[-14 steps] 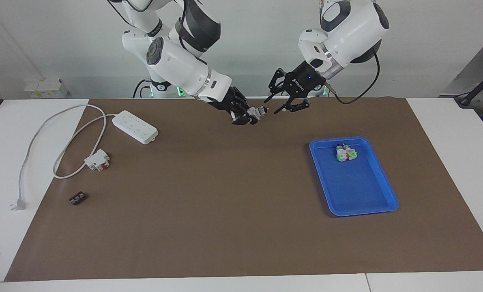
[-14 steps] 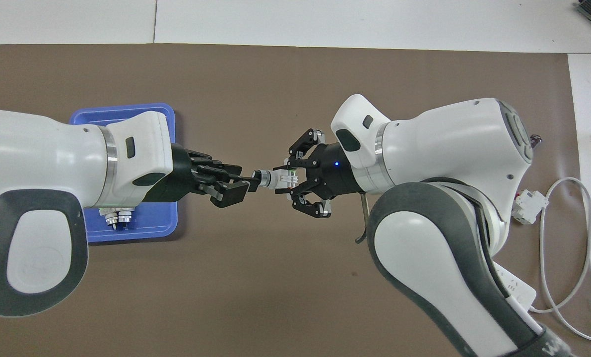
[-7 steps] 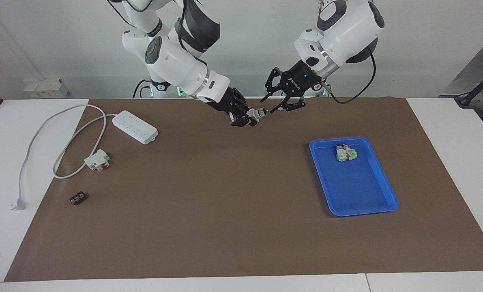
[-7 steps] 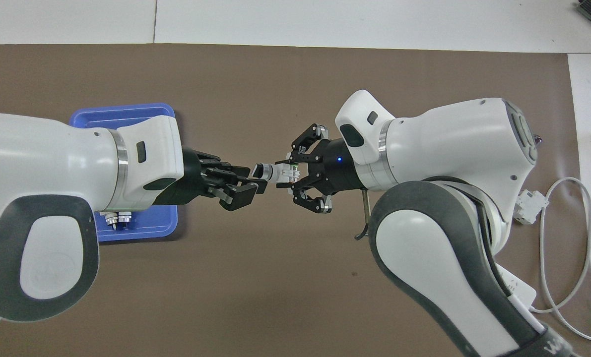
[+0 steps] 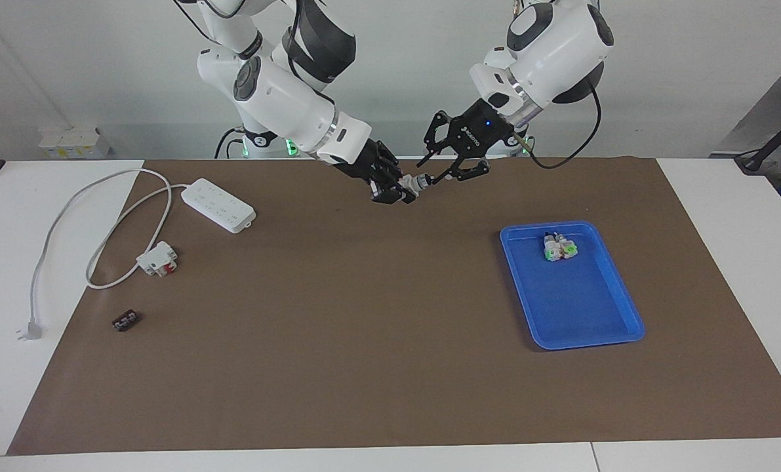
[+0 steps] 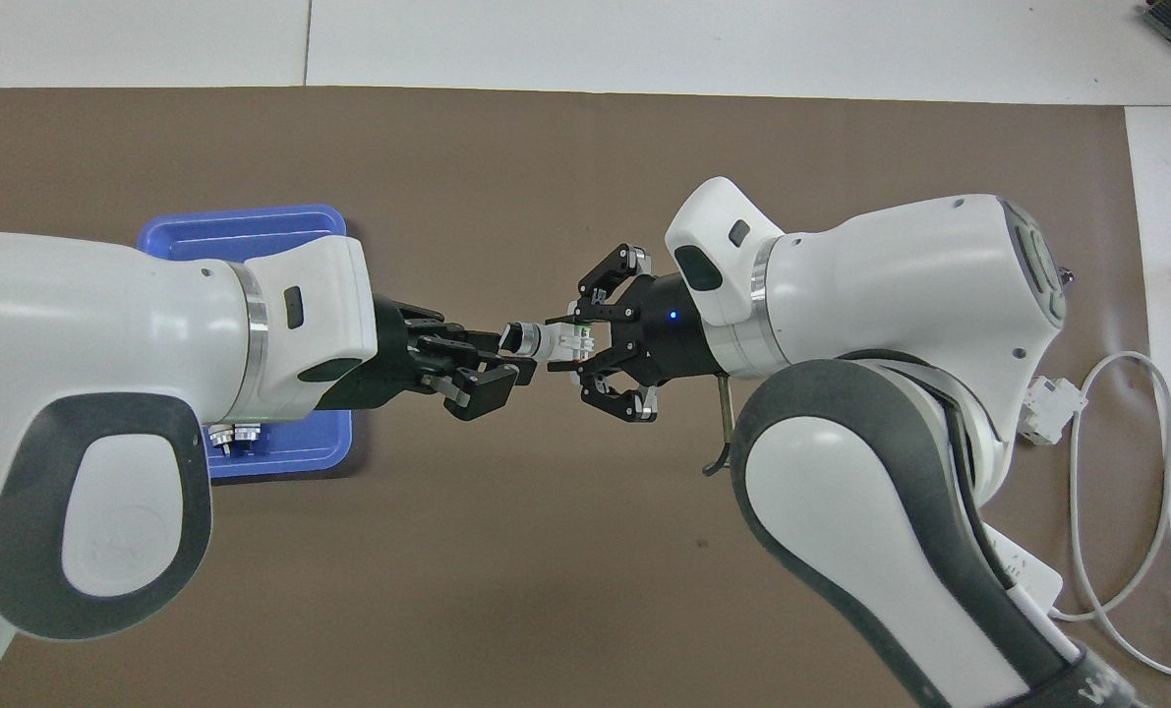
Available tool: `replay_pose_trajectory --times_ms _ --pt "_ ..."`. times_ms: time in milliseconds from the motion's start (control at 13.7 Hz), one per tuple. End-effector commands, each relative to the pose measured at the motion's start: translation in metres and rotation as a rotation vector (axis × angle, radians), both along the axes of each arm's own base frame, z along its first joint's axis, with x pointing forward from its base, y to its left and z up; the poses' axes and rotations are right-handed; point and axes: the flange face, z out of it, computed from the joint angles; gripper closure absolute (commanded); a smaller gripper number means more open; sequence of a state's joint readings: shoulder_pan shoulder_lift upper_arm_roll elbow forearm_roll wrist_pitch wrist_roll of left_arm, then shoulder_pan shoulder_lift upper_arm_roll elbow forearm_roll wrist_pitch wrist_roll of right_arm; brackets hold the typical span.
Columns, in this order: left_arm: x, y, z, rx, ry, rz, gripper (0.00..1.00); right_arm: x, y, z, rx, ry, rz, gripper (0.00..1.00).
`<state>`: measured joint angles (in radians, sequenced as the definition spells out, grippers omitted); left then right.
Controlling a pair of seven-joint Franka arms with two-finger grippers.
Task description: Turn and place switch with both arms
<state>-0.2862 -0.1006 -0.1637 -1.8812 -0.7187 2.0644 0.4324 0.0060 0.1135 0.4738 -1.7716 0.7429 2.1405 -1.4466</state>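
Overhead view: right end effector clamps the switch; left end effector seemingly spread beside it.

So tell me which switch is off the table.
The switch held by the right gripper above the mat; the other switches sit clustered in the blue tray.

White table under a wide brown paper mat. On the mat: shallow blue plastic tray, white power strip with looping grey cord, small white-and-red block, tiny black part.
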Motion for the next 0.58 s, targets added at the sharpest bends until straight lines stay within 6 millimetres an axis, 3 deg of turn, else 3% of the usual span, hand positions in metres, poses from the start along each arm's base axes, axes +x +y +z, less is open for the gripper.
replay_pose_trajectory --times_ms 0,510 --pt "-0.0076 -0.0002 -0.0006 -0.016 -0.025 0.006 0.60 -0.0079 -0.0016 0.0063 0.016 0.015 -0.031 1.00" --pt "-0.0046 0.0002 0.0024 -0.022 -0.029 0.010 0.67 -0.0089 -0.0008 0.0086 0.015 0.011 -0.030 1.00"
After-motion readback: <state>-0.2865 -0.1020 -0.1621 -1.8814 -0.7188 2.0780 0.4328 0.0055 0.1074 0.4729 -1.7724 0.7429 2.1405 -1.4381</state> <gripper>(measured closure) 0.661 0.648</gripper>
